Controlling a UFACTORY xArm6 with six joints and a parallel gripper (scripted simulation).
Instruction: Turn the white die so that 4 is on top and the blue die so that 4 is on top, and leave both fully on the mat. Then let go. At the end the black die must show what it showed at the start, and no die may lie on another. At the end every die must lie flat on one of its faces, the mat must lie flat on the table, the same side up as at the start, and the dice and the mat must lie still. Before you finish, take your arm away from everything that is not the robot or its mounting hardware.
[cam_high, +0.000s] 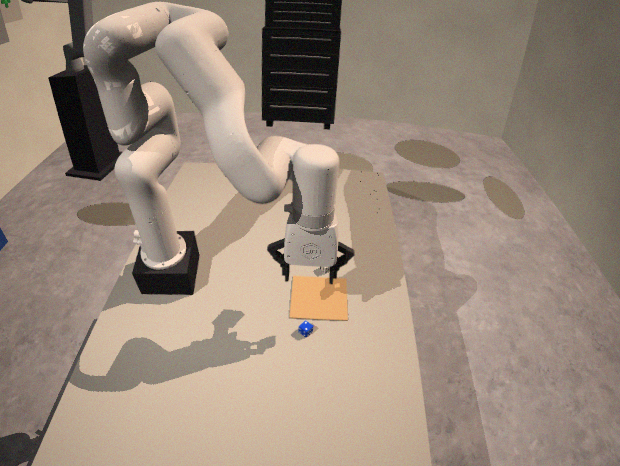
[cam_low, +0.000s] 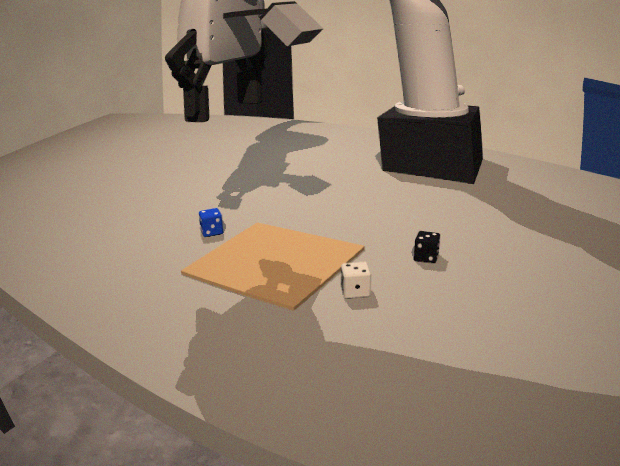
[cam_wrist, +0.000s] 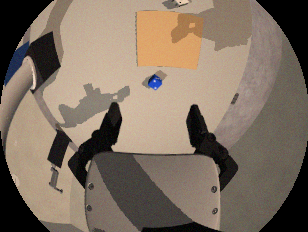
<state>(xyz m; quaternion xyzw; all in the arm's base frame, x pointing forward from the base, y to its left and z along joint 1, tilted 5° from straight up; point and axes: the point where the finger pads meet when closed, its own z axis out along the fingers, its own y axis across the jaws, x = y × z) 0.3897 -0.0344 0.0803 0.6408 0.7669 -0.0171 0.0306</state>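
The blue die (cam_high: 305, 328) (cam_low: 211, 222) (cam_wrist: 155, 82) lies flat on the table beside the orange mat (cam_high: 313, 303) (cam_low: 235, 258) (cam_wrist: 157, 42), off it. Its top seems to show 2. The white die (cam_low: 355, 279) lies on the table close by the mat's opposite side, 3 on top and 1 on a side; whether it touches the mat is unclear. The black die (cam_low: 427, 246) lies farther out with several pips on top, their exact number unclear. My gripper (cam_high: 308, 280) (cam_low: 222, 110) (cam_wrist: 154, 111) is open and empty, pointing down, high above the table on the blue die's side.
The arm's black base block (cam_high: 166, 278) (cam_low: 428, 147) stands on the table (cam_high: 240, 410). The arm and gripper hide the black die and most or all of the white die in the top view. A shadow of the gripper falls across part of the mat.
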